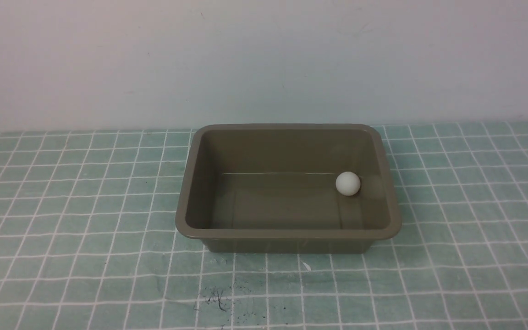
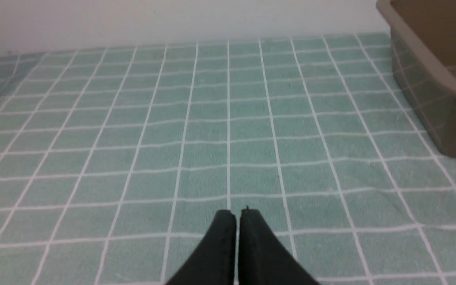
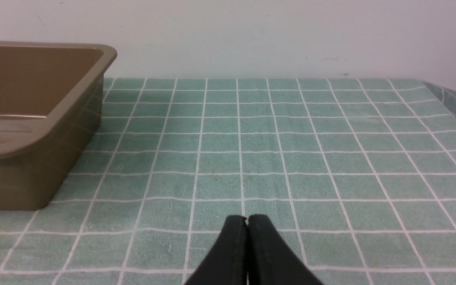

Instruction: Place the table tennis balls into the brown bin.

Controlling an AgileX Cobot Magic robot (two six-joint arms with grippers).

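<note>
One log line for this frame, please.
ball: in brown bin, right side | left pincer: shut, empty | right pincer: shut, empty | both over cloth

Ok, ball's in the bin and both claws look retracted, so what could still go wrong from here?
Not much, but two things:
1. The table tennis ball sits loose on the glossy floor of the brown bin near its right wall; a knock to the bin could set it rolling, though the walls would likely keep it in.
2. The left claw and right claw, both shut, are well above the checked cloth; a careless move down might snag it and drag the bin.
</note>
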